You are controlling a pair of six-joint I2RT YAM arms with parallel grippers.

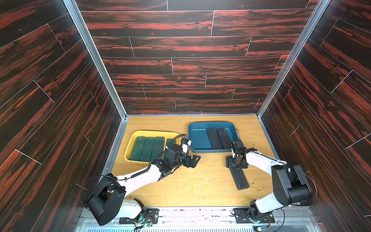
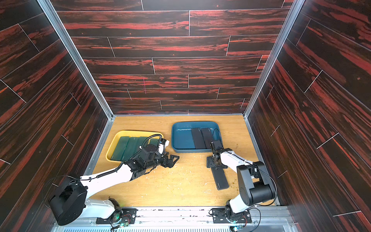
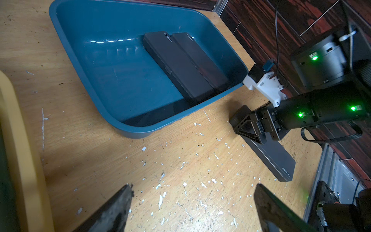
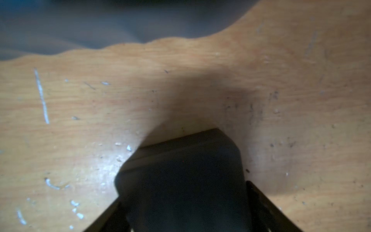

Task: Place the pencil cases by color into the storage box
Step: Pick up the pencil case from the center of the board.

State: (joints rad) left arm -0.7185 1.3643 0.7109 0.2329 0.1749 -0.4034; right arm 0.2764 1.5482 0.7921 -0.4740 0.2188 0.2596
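Observation:
A black pencil case [image 1: 240, 179] [image 2: 220, 179] lies flat on the wooden table at the right. My right gripper [image 1: 236, 164] [image 4: 184, 192] is down over its far end, fingers still open on both long sides of the case [image 4: 184, 170]. Two more black cases [image 1: 217, 138] [image 3: 180, 66] lie side by side in the blue tray [image 1: 198, 136] [image 3: 112, 70]. Several dark green cases [image 1: 148, 147] fill the yellow tray [image 1: 128, 150]. My left gripper [image 1: 193, 159] [image 3: 193, 186] hovers open and empty over bare table between the trays.
The booth's dark wood-pattern walls close in on three sides, with metal rails [image 1: 112, 152] along the table edges. The table surface [image 3: 180, 160] is scuffed with white flecks. The right arm [image 3: 321, 112] stands between the blue tray and the right wall.

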